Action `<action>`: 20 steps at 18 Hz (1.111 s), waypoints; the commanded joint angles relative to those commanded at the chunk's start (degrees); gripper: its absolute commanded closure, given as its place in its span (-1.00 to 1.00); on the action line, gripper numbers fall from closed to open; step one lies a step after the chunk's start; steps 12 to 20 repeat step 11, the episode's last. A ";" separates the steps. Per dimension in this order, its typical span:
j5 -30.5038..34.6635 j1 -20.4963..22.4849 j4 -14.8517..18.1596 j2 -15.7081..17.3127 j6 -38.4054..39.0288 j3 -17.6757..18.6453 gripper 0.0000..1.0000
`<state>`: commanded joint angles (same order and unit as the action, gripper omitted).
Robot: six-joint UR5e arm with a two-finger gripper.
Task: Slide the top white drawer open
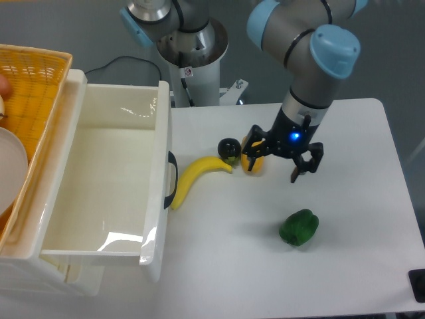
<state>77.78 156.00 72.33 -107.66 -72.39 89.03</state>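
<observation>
Top white drawer (99,186): pulled out, handle edge beside banana (192,178).
End effector (279,161): released, above counter (345,212), holding nothing.

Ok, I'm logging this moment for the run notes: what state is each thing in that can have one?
top white drawer: slid out, nothing visible inside.
gripper: open, holding nothing, above the table.
banana: lying on the table, one end by the drawer handle.
green pepper: resting on the table, apart from the gripper.
yellow wicker basket: on top of the cabinet, holds a white dish.
</observation>
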 joint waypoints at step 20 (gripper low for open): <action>8.89 -0.17 -2.02 -4.22 -8.21 -1.94 -1.00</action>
